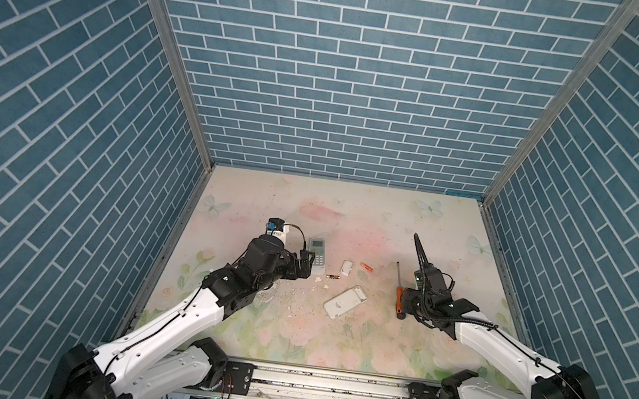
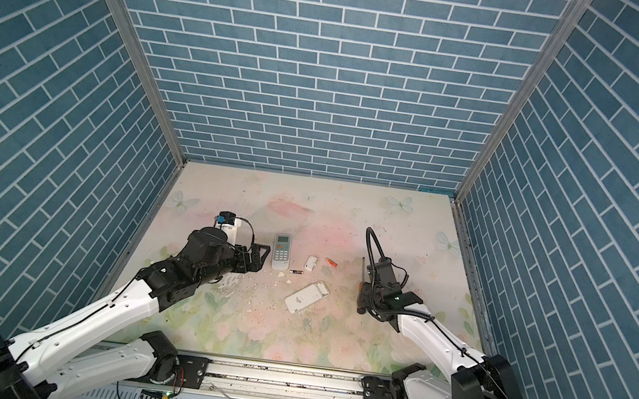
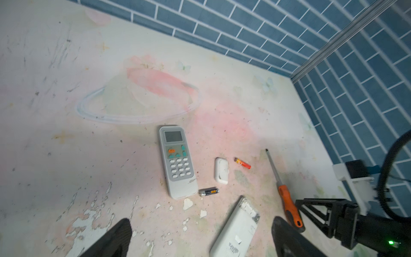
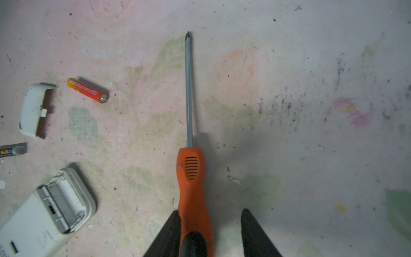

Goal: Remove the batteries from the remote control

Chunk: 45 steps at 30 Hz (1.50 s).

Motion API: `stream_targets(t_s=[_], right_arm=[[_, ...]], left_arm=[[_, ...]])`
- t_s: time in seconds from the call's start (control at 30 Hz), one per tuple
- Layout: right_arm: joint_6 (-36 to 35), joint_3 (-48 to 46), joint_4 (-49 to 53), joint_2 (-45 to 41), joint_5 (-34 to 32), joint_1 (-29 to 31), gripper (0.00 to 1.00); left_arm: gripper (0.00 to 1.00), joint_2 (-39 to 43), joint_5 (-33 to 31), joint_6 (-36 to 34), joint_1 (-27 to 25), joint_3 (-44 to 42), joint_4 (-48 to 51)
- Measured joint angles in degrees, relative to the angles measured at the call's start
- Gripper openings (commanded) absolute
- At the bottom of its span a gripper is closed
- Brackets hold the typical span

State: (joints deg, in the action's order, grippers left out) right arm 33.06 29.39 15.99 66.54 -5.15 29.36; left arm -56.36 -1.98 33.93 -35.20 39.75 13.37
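I judge one remote emptied: the face-down white plastic remote shows a bare bay. Two batteries lie on the table, one orange cell, one dark cell. Next: flip the face-up grey keypad remote. My right gripper straddles the orange-handled screwdriver, unclamped; left gripper gapes wide.

Even overhead light, soft shadows, wide-angle bending at edges.

Blue brick-look walls, worn floral tabletop, paint peeling.
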Motion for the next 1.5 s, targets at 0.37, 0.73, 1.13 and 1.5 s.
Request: stream_targets(t_s=[0.37, 0.73, 1.13, 1.5], right_arm=[[-0.02, 2.73, 3.34, -0.07, -0.07, 0.0, 0.5], [-2.69, 13.4, 11.41, -7.74, -2.49, 0.0, 0.53], [-6.95, 17.59, 14.1, -7.85, -2.8, 0.0, 0.54], [-9.2, 18.69, 14.14, -5.86, -3.04, 0.0, 0.54]], left_arm=[[1.0, -18.56, -3.13, -1.42, 0.02, 17.27, 15.98], [1.0, -44.02, -8.59, -1.4, -1.64, 36.94, 28.44], [0.93, -62.42, -8.94, -0.63, -1.95, 51.45, 32.2], [0.82, -65.51, -8.04, 0.35, -0.31, 52.26, 32.52]])
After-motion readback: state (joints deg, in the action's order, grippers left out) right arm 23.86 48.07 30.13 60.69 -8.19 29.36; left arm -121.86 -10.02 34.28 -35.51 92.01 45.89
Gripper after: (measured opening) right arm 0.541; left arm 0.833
